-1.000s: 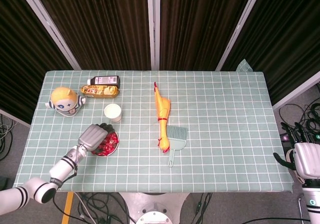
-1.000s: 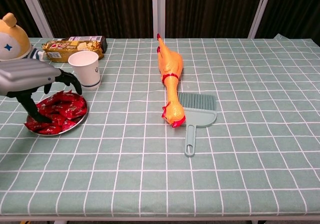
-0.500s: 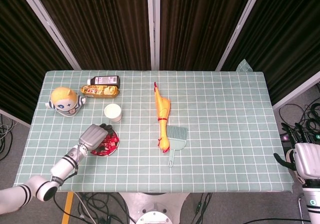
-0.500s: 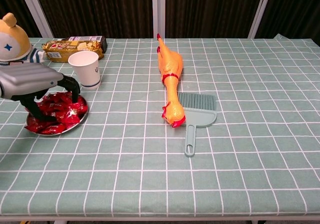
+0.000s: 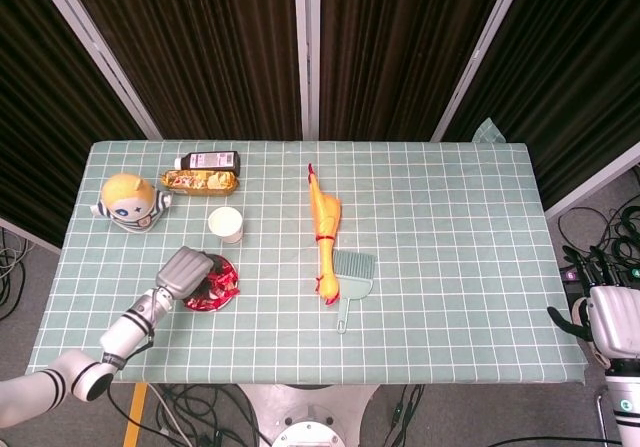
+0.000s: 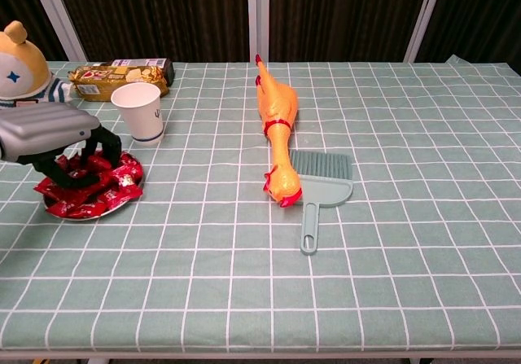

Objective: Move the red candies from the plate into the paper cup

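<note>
— Where are the red candies [image 6: 94, 186]?

— All heaped on the plate [image 6: 124, 203] near the table's [image 6: 407, 242] front-left corner. The paper cup [image 6: 138, 111] stands just behind it, toward the far edge. I can't see inside it, and nothing shows above its rim.

— And the hands?

— The left hand [image 6: 50, 136] sits over the heap, fingers curled down among the wrappers; whether it grips one, I can't tell. The right hand [image 5: 612, 319] hangs off the table's right edge, holding nothing.

— So?

— Barely begun, I'd judge.
</note>
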{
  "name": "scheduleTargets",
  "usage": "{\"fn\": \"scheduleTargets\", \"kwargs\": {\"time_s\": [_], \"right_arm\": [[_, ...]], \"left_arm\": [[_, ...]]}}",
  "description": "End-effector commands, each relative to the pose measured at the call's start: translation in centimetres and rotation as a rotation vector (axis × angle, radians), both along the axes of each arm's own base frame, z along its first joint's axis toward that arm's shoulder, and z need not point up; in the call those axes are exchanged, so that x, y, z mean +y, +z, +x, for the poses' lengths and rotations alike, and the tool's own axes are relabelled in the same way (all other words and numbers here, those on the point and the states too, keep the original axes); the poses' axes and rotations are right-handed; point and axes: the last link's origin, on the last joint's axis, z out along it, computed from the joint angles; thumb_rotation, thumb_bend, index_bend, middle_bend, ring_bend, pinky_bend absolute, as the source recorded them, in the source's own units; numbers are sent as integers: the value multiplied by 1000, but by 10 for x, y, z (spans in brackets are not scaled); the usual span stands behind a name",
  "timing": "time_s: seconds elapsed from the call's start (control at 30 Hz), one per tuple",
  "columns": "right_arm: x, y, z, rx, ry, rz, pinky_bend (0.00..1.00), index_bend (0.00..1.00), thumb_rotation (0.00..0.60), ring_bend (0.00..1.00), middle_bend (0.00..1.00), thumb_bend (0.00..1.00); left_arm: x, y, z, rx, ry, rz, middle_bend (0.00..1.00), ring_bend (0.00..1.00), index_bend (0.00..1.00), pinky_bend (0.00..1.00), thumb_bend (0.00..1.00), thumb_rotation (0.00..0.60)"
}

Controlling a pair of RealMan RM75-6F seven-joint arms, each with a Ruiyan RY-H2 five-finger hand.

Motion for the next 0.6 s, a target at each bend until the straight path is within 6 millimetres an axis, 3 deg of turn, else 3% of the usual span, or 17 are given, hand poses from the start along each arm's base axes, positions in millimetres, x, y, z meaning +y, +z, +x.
{"fn": "scheduleTargets", "kwargs": {"time_s": [0.03, 0.13, 0.33, 0.6], "right_arm": [[0, 0, 0, 0, 1, 0, 198, 116, 600, 75, 236, 104], [1, 0, 0, -1, 2, 0, 200, 117, 600, 75, 237, 101], [3, 2, 0, -6, 3, -3, 203, 117, 600, 75, 238, 101], [3, 5, 1, -6, 16, -13, 204, 116, 600, 75, 238, 101]], "left_arm": [[-1, -1, -2, -10, 5, -2, 633, 619, 578, 910, 465, 600], [-1, 0, -3, -28, -3, 9, 689, 676, 610, 960, 524, 600], [2, 5, -2, -57, -10, 31, 729, 716, 636, 997, 540, 600], [15, 35, 22, -154, -35, 103, 737, 723, 639, 1000, 540, 600]]}}
